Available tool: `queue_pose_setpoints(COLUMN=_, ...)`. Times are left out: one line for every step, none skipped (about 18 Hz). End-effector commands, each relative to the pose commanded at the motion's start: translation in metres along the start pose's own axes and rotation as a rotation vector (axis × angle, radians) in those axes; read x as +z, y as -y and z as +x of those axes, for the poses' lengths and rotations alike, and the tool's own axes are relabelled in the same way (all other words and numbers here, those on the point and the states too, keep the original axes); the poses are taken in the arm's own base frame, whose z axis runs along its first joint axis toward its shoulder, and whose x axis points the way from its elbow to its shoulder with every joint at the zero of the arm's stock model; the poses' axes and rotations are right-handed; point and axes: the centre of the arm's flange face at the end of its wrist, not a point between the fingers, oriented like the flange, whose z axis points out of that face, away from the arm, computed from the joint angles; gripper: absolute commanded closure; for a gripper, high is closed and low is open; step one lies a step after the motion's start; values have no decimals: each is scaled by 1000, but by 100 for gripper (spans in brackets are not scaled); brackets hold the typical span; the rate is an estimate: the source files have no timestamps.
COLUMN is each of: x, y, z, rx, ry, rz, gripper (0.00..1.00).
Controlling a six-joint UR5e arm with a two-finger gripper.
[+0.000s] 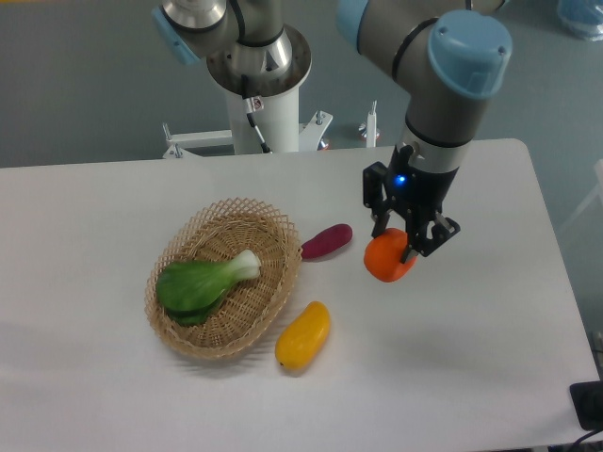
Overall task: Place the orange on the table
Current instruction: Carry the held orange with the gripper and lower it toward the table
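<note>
Orange point(386, 260): clamped in the gripper point(403, 247), above the table point(490, 320), right of centre.
Handling: looks firm, smooth, apt to roll once set down.
Hold: fingers at its upper sides.
Nearby: purple vegetable point(326, 241), yellow fruit point(303, 334), wicker basket point(221, 282) leftward.

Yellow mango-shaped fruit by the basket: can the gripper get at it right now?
Probably not yet: the gripper is shut on the small round orange. The yellow mango-shaped fruit itself lies uncovered on the white table.
</note>
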Motion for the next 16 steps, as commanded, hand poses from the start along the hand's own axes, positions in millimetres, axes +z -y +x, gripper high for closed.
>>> queue_pose_setpoints(x=10, y=-5, z=-5, rx=-3, ry=-9, rz=-6, gripper=49)
queue_pose_setpoints(x=20, y=-7, z=-11, rx=-2, ry=-3, rz=-16, gripper=49)
queue_pose_setpoints(x=28, y=-9, z=-16, rx=-2, ry=7, rz=-28, gripper=49)
queue_pose_setpoints(x=41, y=-8, z=-22, rx=-8, ry=11, rz=-43, gripper=49)
queue_pose_setpoints(x=45, y=-7, z=-25, rx=-9, ry=17, rz=-46, gripper=49)
queue_pose_setpoints(x=53, y=-7, z=-28, rx=-9, ry=18, rz=-46, gripper=49)
queue_pose_setpoints(x=62, y=-9, z=-30, rx=-13, ry=15, rz=-46, gripper=49)
queue_pose_setpoints(x=76, y=-10, z=-29, rx=-37, ry=22, rz=-44, gripper=49)
queue_pose_setpoints(x=88, y=-13, z=-30, rx=-46, ry=37, rz=-44, gripper=49)
queue_pose_setpoints(x=96, y=-14, z=-30, rx=-45, ry=60, rz=-45, gripper=49)
queue_pose_setpoints(x=100, y=-15, z=-30, rx=-47, ry=79, rz=-49, gripper=49)
queue_pose_setpoints(x=104, y=-16, z=-29, rx=-59, ry=83, rz=-56, gripper=49)
queue_pose_setpoints(x=112, y=-18, z=-25, rx=-73, ry=71, rz=-70, gripper=49)
queue_pose_setpoints(x=120, y=-20, z=-23, rx=-85, ry=61, rz=-84, gripper=49)
queue_pose_setpoints(x=124, y=-21, z=-21, rx=-89, ry=52, rz=-85, gripper=49)
queue_pose_setpoints(x=134, y=-21, z=-15, rx=-91, ry=31, rz=-88, gripper=48)
